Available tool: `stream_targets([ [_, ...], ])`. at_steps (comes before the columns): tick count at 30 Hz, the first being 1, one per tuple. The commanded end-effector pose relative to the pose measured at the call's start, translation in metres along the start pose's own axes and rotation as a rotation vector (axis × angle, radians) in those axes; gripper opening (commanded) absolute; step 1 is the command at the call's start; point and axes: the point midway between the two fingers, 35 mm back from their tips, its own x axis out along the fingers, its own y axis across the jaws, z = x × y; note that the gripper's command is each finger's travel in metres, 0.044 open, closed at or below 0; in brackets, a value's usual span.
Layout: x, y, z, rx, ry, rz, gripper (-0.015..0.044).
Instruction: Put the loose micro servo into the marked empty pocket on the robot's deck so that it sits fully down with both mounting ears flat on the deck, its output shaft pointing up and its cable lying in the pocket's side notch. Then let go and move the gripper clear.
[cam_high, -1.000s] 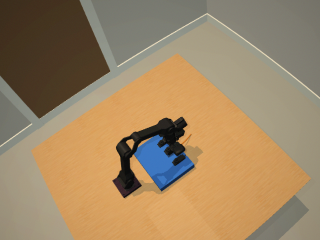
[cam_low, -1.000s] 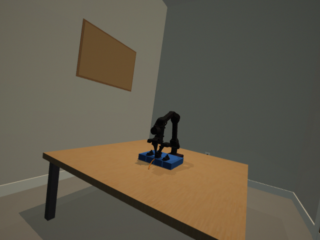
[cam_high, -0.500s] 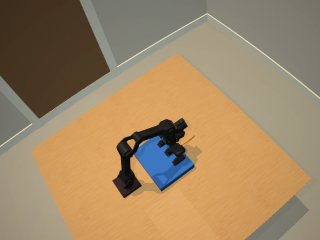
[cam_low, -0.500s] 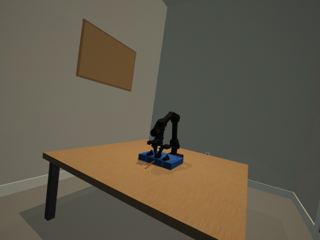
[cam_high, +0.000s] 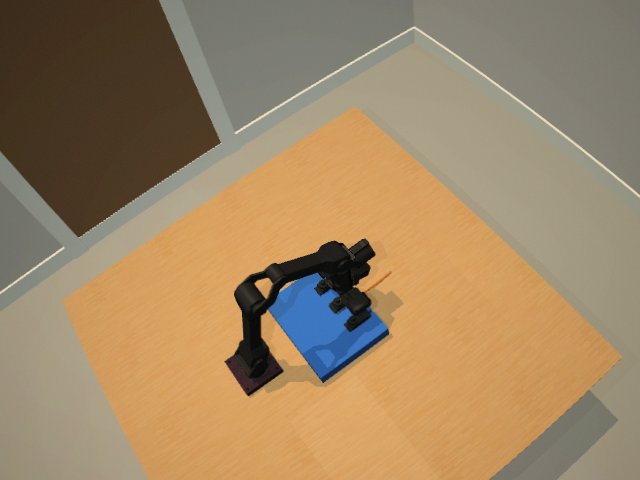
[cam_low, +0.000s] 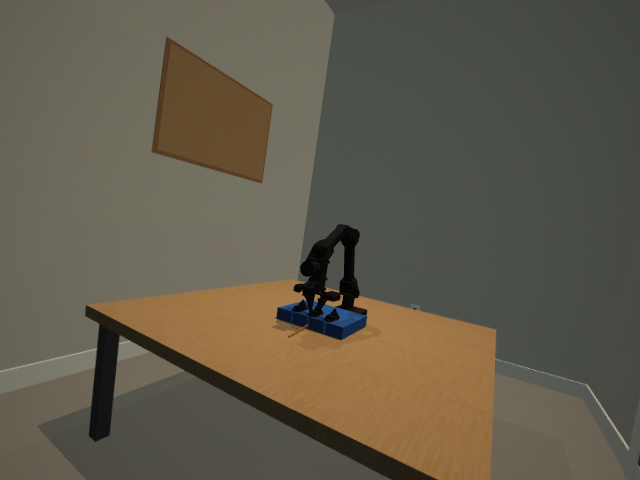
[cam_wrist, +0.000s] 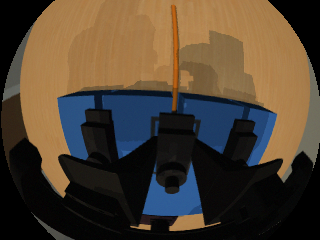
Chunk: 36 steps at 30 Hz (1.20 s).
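Note:
The black micro servo (cam_high: 337, 305) (cam_low: 316, 312) (cam_wrist: 175, 142) is between the two fingers of my gripper (cam_wrist: 174, 141), which is shut on it. Its output shaft (cam_wrist: 172, 186) points up. It is low over the marked pocket (cam_wrist: 198, 128), whose outline shows on both sides of it in the wrist view. Whether its ears lie flat on the blue deck (cam_high: 305, 322) (cam_low: 352, 330) (cam_wrist: 177, 205) is hidden. The orange cable (cam_high: 379, 279) (cam_low: 298, 331) (cam_wrist: 175, 55) runs nearly straight out over the deck's edge by the side notch; I cannot tell whether it lies down in the notch.
Two other black servos sit in the deck, one (cam_high: 323, 287) (cam_low: 299, 306) (cam_wrist: 99, 135) on one side of the held servo and one (cam_high: 354, 323) (cam_low: 332, 316) (cam_wrist: 242, 140) on the other, close to the fingers. The deck rests on the wooden table (cam_high: 439, 335) (cam_low: 403, 356) (cam_wrist: 115, 45).

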Motion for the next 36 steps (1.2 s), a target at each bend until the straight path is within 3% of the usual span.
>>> stream_targets([
  [1, 0.000, 0.000, 0.000, 0.001, -0.001, -0.001, 0.0131],
  [3, 0.000, 0.000, 0.000, 0.001, -0.001, -0.001, 0.0184],
  [9, -0.032, 0.000, -0.002, 0.001, -0.001, -0.001, 0.0187],
  [14, -0.035, 0.000, -0.004, 0.001, -0.001, -0.001, 0.0187],
  [18, -0.046, 0.000, -0.021, 0.000, 0.000, 0.000, 0.0292],
  [24, -0.086, 0.000, -0.084, 0.001, 0.007, -0.001, 0.0440],
  [27, -0.097, 0.000, -0.109, 0.001, 0.009, -0.001, 0.0440],
  [36, -0.111, 0.000, -0.108, 0.001, 0.009, -0.001, 0.0440],
])
